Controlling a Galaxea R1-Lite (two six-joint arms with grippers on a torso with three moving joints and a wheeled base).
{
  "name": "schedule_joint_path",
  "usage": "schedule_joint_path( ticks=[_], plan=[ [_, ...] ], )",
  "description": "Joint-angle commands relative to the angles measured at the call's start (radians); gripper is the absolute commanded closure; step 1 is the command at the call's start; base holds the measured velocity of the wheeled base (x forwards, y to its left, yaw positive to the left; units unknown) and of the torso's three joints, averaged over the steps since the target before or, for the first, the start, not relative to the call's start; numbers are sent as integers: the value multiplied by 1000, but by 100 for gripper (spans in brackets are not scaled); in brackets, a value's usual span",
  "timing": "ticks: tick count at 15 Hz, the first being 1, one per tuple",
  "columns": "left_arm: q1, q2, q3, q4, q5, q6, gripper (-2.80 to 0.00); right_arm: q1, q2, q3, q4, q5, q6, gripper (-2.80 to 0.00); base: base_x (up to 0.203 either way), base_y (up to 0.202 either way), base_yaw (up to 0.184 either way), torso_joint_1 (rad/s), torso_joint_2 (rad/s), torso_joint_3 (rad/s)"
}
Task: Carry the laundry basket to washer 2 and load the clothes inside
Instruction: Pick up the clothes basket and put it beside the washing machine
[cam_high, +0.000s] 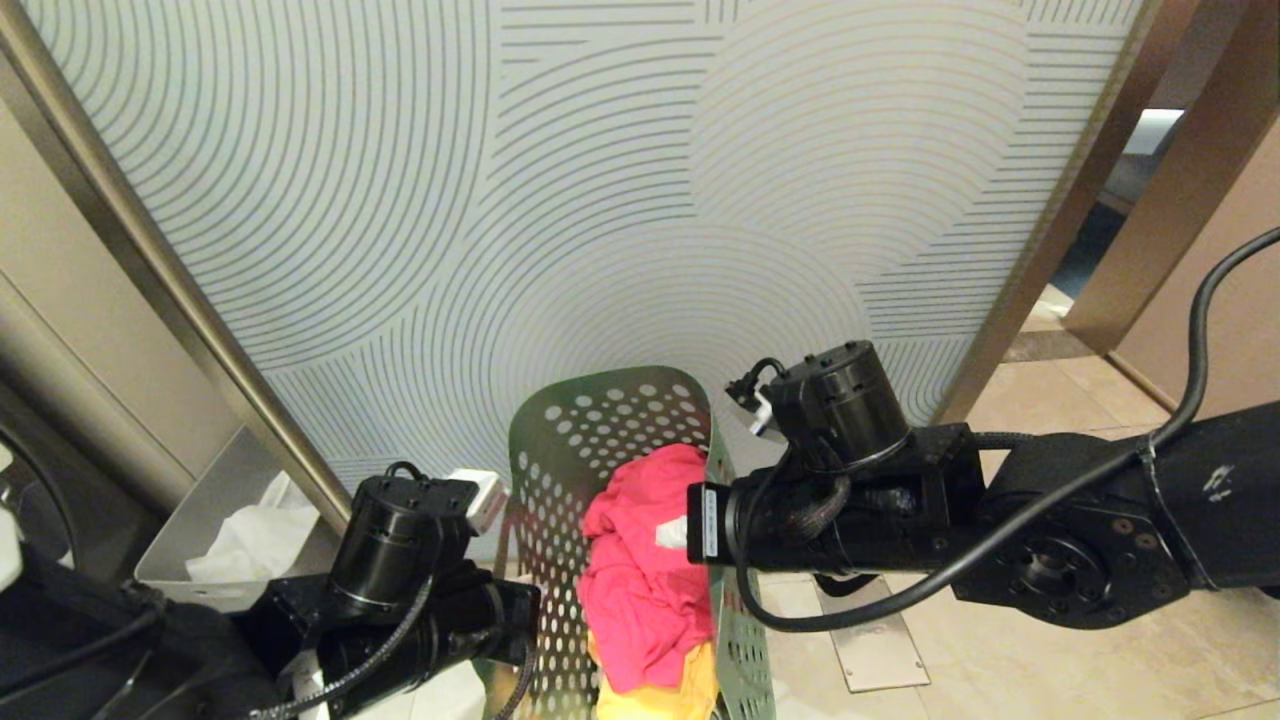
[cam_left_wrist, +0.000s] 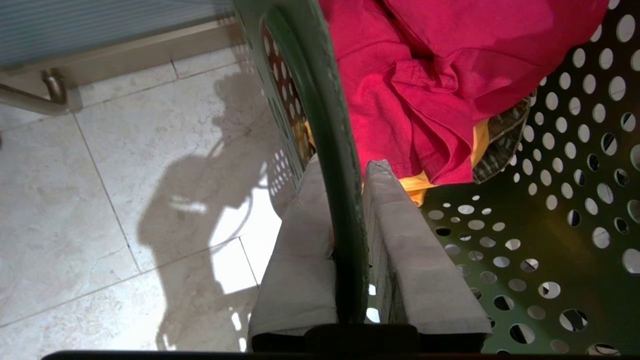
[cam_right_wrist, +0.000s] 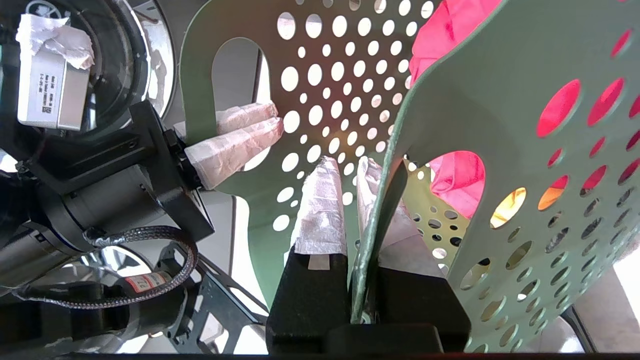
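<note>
The basket (cam_high: 560, 470), thin green plastic punched with round holes, hung between both arms above the tiled floor (cam_left_wrist: 100, 200). The left gripper (cam_left_wrist: 345, 175) had its padded jaws closed on one curved rim; the right gripper (cam_right_wrist: 345, 170) had its jaws clamped on the opposite wall. Crumpled pink cloth (cam_high: 640, 560) lay over yellow fabric (cam_high: 660, 695) inside. A ribbed panel (cam_high: 600, 180) stood behind.

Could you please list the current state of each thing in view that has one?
laundry basket: gripped on both side rims, loaded.
pink garment: crumpled, on top inside the basket.
yellow garment: under the pink one.
left gripper: shut on the basket rim.
right gripper: shut on the opposite rim.
</note>
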Motion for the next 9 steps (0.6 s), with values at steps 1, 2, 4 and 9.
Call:
schedule_joint_path(
  ticks=[1, 2, 4, 9],
  plan=[
    [0, 15, -5, -5, 1, -2, 0, 0, 3, 1, 0, 1, 1, 0, 0, 0, 0, -1, -1, 205],
    [0, 18, -5, -5, 1, -2, 0, 0, 3, 7, 0, 3, -9, 0, 0, 0, 0, -2, -1, 201],
    [0, 26, -7, -5, 1, -2, 0, 0, 3, 12, -2, 4, -22, 0, 0, 0, 0, 4, -1, 202],
    [-14, 45, -11, -8, 2, 0, 0, 0, 5, 12, -3, 4, -25, 0, 0, 0, 0, 4, 3, 203]
  ],
)
